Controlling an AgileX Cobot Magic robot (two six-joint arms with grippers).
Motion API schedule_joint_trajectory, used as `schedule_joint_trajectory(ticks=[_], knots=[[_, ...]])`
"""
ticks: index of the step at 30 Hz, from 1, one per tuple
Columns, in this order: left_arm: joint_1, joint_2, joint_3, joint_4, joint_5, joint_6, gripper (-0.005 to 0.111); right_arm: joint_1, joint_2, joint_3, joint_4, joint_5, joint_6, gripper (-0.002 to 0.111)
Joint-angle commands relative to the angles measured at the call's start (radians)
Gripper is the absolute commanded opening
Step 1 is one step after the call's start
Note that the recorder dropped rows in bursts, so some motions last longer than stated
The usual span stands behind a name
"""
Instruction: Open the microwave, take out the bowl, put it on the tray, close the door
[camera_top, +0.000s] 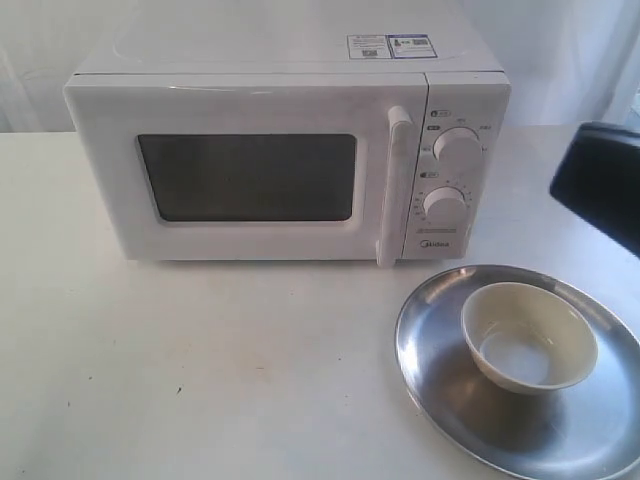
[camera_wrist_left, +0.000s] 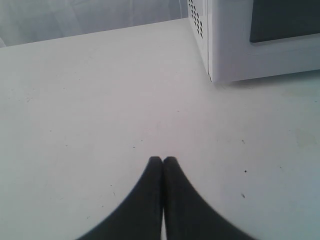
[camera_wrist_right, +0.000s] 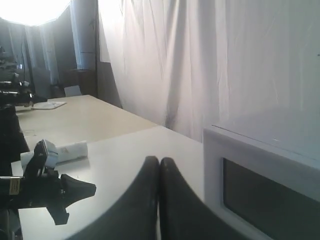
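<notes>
The white microwave (camera_top: 280, 160) stands at the back of the table, its door (camera_top: 250, 180) shut flush and the bar handle (camera_top: 393, 185) upright. In front of it to the right lies the steel tray (camera_top: 440, 350), and the cream bowl (camera_top: 528, 335) sits upright on it, empty. My left gripper (camera_wrist_left: 163, 160) is shut with nothing in it, low over bare table near the microwave's corner (camera_wrist_left: 235, 50). My right gripper (camera_wrist_right: 159, 160) is also shut and empty, held beside the microwave (camera_wrist_right: 260, 170). A dark part of my right arm (camera_top: 600, 185) shows at the right edge, above the tray.
Two round knobs (camera_top: 457, 145) sit right of the door. White curtains hang behind the table (camera_top: 200, 380). In the right wrist view a black arm piece (camera_wrist_right: 45, 192) and a white roll (camera_wrist_right: 65, 150) lie off to one side.
</notes>
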Motion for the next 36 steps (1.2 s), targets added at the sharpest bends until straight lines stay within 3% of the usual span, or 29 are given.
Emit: schedule_joint_trajectory(ticks=[1, 4, 11, 14, 20, 29, 36], knots=[[-0.001, -0.002, 0.003, -0.004, -0.001, -0.006, 0.0, 0.001, -0.045, 0.015, 0.002, -0.006, 0.016, 0.0], [-0.001, -0.002, 0.003, -0.004, -0.001, -0.006, 0.0, 0.001, -0.065, 0.015, -0.006, 0.037, -0.012, 0.0], [-0.001, -0.002, 0.003, -0.004, -0.001, -0.006, 0.0, 0.001, -0.065, 0.119, 0.018, 0.501, 0.007, 0.0], [-0.001, -0.002, 0.003, -0.004, -0.001, -0.006, 0.0, -0.022, -0.092, 0.189, -0.014, 0.557, 0.05, 0.0], [-0.001, -0.002, 0.003, -0.004, -0.001, -0.006, 0.0, -0.278, -0.277, 0.334, -0.259, 0.293, 0.223, 0.0], [-0.001, -0.002, 0.003, -0.004, -0.001, -0.006, 0.0, -0.775, -0.427, 0.468, -0.288, 0.021, 0.149, 0.0], [-0.001, -0.002, 0.003, -0.004, -0.001, -0.006, 0.0, -1.024, -0.427, 0.534, -0.284, -0.056, 0.202, 0.0]])
